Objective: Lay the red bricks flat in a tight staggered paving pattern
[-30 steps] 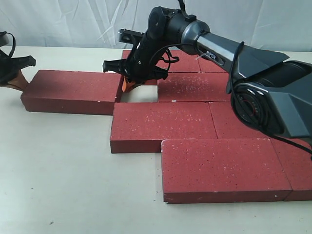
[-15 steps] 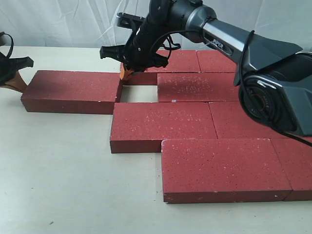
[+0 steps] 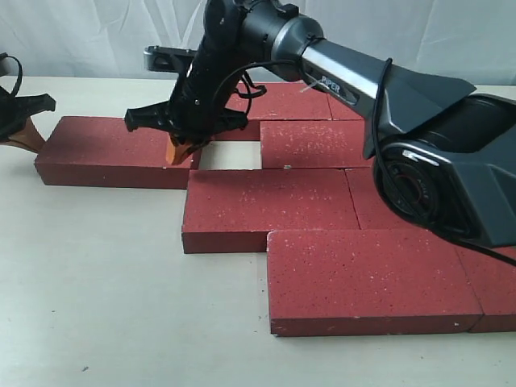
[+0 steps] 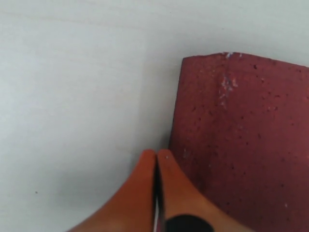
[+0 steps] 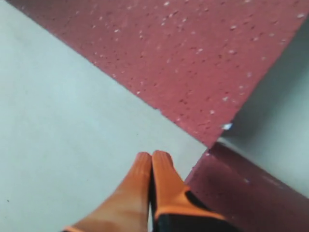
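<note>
Several red bricks lie flat on the white table [image 3: 105,282]. One brick [image 3: 113,147] lies at the left. Others sit close together: a middle one [image 3: 270,201], a front one [image 3: 371,274] and back ones [image 3: 318,143]. A small bare gap [image 3: 231,156] shows between them. My right gripper [image 3: 179,153] reaches across and hangs shut and empty at the left brick's right end. Its orange fingertips [image 5: 152,157] are pressed together near a brick corner [image 5: 212,130]. My left gripper [image 3: 31,135] is shut and empty by that brick's left end [image 4: 241,145], fingertips [image 4: 156,154] together.
The right arm's dark body [image 3: 435,161] spans the back right bricks. A white cloth backdrop [image 3: 97,36] hangs behind the table. Bare table lies in front of and left of the bricks.
My right gripper has swung left and forward, from above the gap by the back bricks to the right end of the left brick. Left gripper and bricks have not moved.
</note>
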### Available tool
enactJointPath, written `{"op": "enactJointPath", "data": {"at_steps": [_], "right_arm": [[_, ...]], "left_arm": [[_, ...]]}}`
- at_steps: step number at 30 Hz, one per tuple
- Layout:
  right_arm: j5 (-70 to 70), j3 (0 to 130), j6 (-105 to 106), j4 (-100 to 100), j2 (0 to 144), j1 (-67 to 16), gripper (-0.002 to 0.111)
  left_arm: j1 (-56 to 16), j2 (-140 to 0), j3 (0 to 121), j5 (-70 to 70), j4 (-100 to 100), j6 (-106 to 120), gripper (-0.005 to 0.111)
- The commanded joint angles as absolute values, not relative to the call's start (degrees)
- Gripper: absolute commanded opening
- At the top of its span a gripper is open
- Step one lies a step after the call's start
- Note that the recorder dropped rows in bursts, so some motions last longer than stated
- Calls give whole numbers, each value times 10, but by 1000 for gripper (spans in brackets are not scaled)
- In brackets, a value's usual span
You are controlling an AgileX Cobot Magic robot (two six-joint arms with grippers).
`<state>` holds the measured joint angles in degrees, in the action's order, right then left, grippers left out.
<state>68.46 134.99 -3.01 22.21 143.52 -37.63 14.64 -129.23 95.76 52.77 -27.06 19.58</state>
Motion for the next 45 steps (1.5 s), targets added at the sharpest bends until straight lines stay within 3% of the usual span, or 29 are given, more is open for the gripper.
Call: {"op": "enactJointPath", "data": {"at_steps": [1, 31, 45], "right_arm": [[691, 1351, -22, 219, 1439, -391, -1], [647, 1351, -34, 151, 1468, -394, -1], [608, 1351, -39, 200, 1402, -376, -1]], "left_arm": [[147, -1290, 959, 523, -274, 193, 0], [147, -1290, 959, 530, -275, 193, 0], [141, -1305, 959, 537, -317, 208, 0]]}}
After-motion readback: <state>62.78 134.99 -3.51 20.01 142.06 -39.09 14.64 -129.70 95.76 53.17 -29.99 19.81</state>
